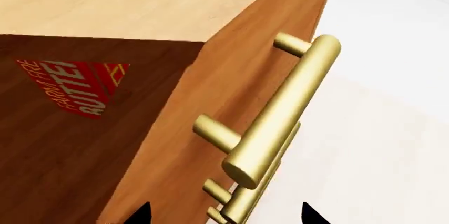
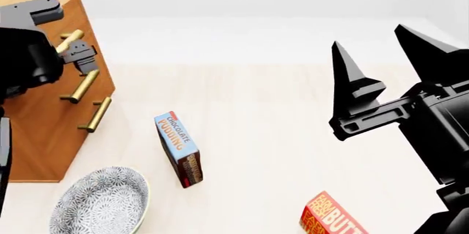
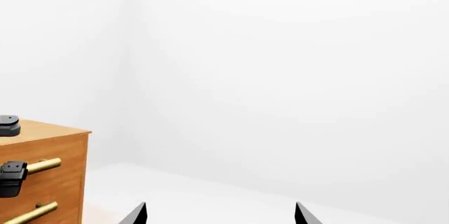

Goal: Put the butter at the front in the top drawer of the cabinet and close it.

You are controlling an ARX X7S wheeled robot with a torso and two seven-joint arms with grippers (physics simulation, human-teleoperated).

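Note:
The cabinet [image 2: 51,135] stands at the left in the head view. Its top drawer [image 1: 210,108] is shut, and the left wrist view looks at the cabinet's dark side. A red butter box [image 1: 77,84] lies flat on the drawer's floor. My left gripper [image 1: 228,214] [image 2: 77,53] is open at the drawer front, one fingertip on each side of the brass handle [image 1: 281,108] and not gripping it. My right gripper [image 2: 368,39] [image 3: 218,213] is open and empty, raised well to the right of the cabinet.
A second, identical butter box [image 2: 333,218] lies at the near edge. A chocolate pudding box [image 2: 179,149] stands in the middle, and a patterned bowl [image 2: 102,201] sits in front of the cabinet. Two lower drawer handles [image 2: 84,85] jut out below the top one.

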